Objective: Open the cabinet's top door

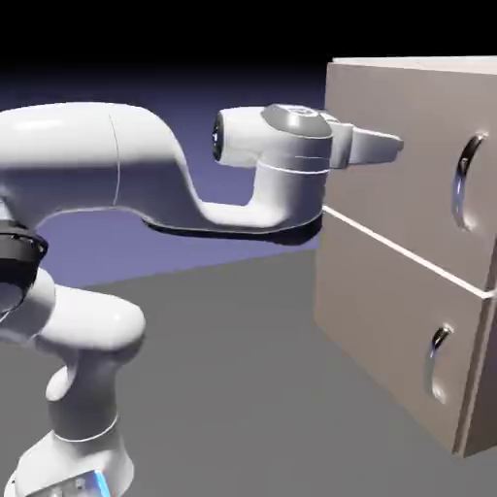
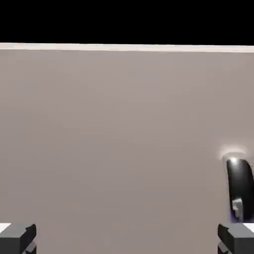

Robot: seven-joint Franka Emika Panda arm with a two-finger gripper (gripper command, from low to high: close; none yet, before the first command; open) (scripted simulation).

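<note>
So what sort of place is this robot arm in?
Probably a simulated test scene rather than a real room: a plain blue-violet backdrop fading to black, a bare grey floor or tabletop, and a lone two-door cabinet beside the arm.

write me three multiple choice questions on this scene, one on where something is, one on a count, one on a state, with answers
1. Where is the larger handle?
A) on the lower door
B) on the top door
C) on the cabinet's roof

2. How many handles show in the exterior view?
A) two
B) three
C) four

3. How is the gripper?
A) shut on a handle
B) shut, empty
C) open, empty

1: B, the larger handle curves out from the top door.
2: A, one handle is on each door, the smaller handle on the lower door.
3: C, the fingertips of the gripper stand wide apart with nothing between them but a view of the top door.
</note>
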